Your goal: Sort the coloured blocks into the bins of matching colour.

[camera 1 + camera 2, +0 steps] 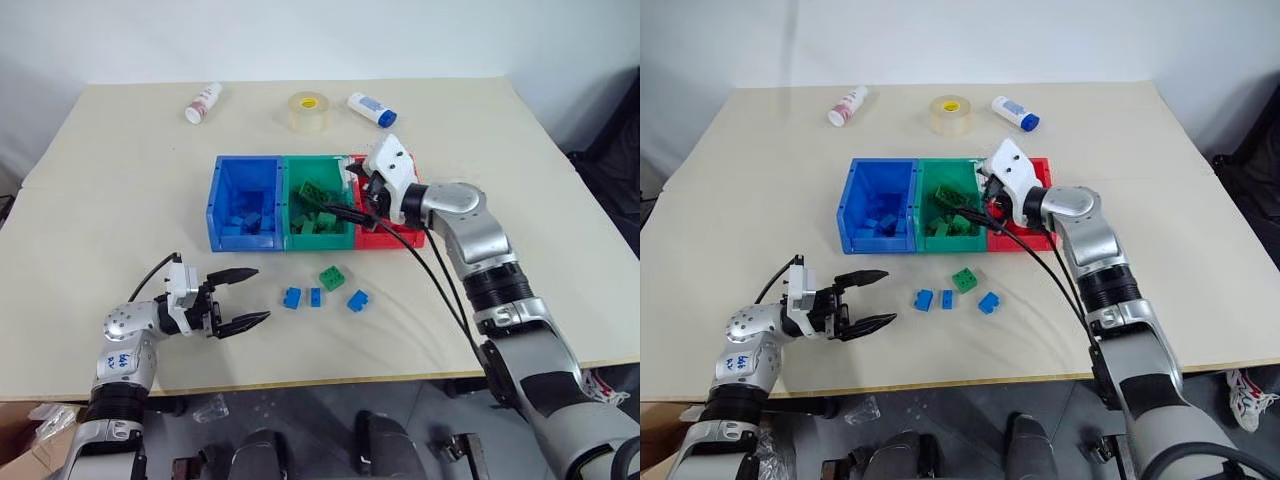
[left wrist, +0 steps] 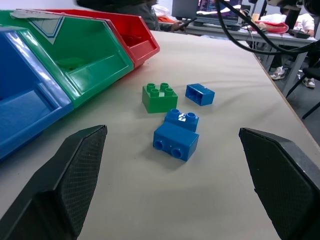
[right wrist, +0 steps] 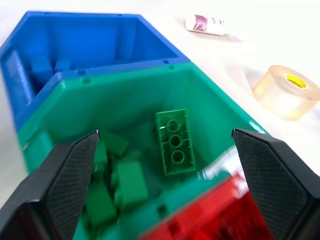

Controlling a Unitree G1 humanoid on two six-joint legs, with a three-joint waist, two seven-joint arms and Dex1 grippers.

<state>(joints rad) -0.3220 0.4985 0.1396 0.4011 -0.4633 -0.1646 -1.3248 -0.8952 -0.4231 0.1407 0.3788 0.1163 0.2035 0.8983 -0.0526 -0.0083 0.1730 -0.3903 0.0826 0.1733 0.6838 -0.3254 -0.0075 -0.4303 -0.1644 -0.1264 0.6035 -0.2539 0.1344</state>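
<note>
The right hand (image 1: 350, 195) is held over the green bin (image 1: 318, 213), fingers spread wide and nothing gripped; green bricks (image 3: 175, 142) are seen lying inside that bin. The left hand (image 1: 245, 297) is likewise wide open and empty, low over the worktop (image 1: 120, 180). One green brick (image 1: 332, 277) and three blue bricks (image 1: 315, 298) are left on the worktop just in front of the bins.
</note>
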